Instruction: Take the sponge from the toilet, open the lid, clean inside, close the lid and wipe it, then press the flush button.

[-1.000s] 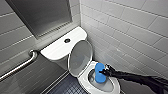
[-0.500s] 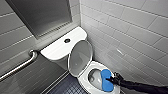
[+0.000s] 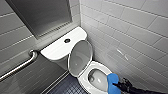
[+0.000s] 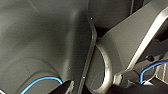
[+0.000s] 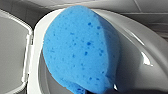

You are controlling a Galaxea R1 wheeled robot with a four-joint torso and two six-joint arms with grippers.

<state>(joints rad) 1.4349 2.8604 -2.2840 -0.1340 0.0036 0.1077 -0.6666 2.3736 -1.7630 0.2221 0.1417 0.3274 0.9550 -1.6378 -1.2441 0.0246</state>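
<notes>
The white toilet (image 3: 86, 83) stands in the corner with its lid (image 3: 80, 58) raised against the tank (image 3: 56, 50). The dark flush button (image 3: 67, 40) sits in the middle of the tank top. My right gripper (image 3: 119, 86) comes in from the lower right, shut on the blue sponge (image 3: 113, 82). It holds the sponge at the bowl's near right rim, over the edge of the opening. In the right wrist view the sponge (image 5: 80, 47) is large, with the seat rim (image 5: 35, 62) and the raised lid (image 5: 12, 50) behind it.
A white tiled wall (image 3: 130, 35) rises close along the toilet's right side. To the left a steel grab bar (image 3: 20, 66) is fixed on the grey tiled wall. Dark blue floor tiles (image 3: 66, 87) lie left of the bowl.
My right gripper has drawn the sponge from the middle of the bowl toward its near right rim. The lid and the camera have stayed still.
</notes>
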